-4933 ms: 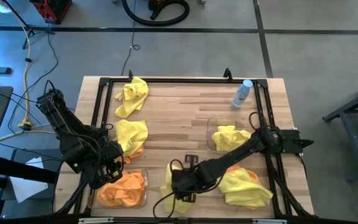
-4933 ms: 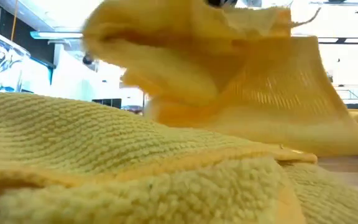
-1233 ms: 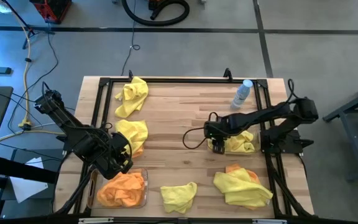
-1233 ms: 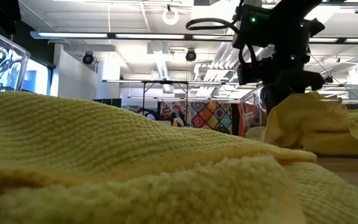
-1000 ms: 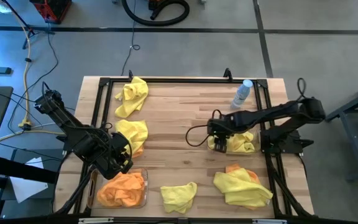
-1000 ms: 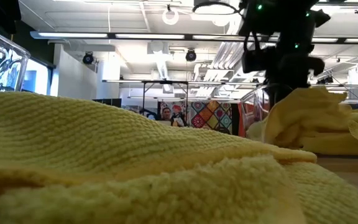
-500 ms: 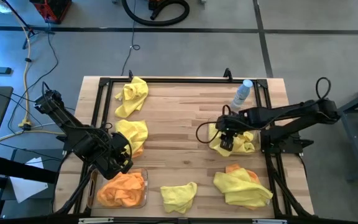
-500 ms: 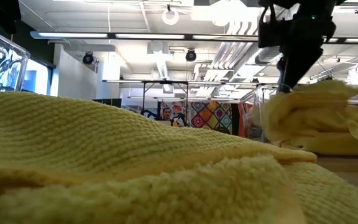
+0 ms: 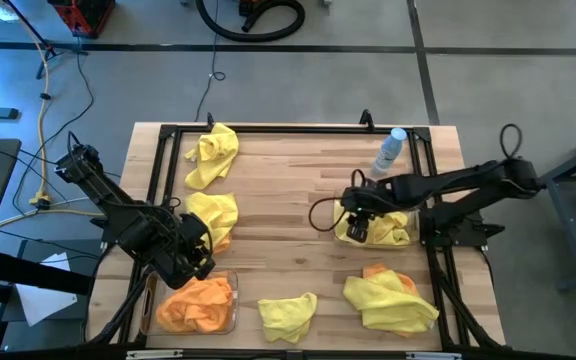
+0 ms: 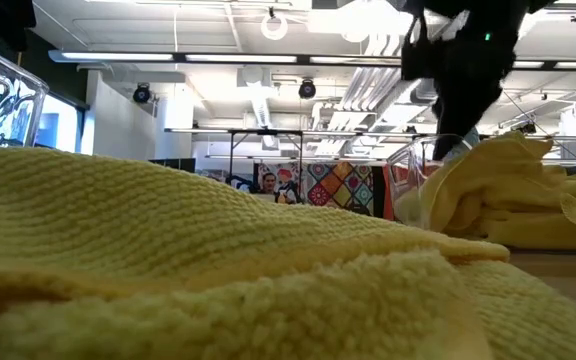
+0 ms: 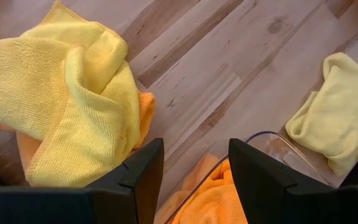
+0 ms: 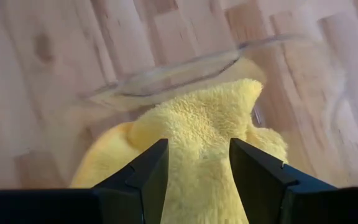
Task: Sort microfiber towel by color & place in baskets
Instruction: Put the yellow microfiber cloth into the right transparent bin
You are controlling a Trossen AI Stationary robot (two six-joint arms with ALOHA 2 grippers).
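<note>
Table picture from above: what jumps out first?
Bright yellow towels lie scattered over the wooden table. The right gripper hangs open over a clear basket of yellow cloth on the table's right side. Orange towels fill another basket near the left gripper.

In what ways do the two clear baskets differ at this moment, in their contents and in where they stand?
The left basket holds orange towels and stands at the table's near edge, beside the left gripper. The right basket holds yellow towels and stands further back, under the open right gripper. Both are clear rectangular bins.
</note>
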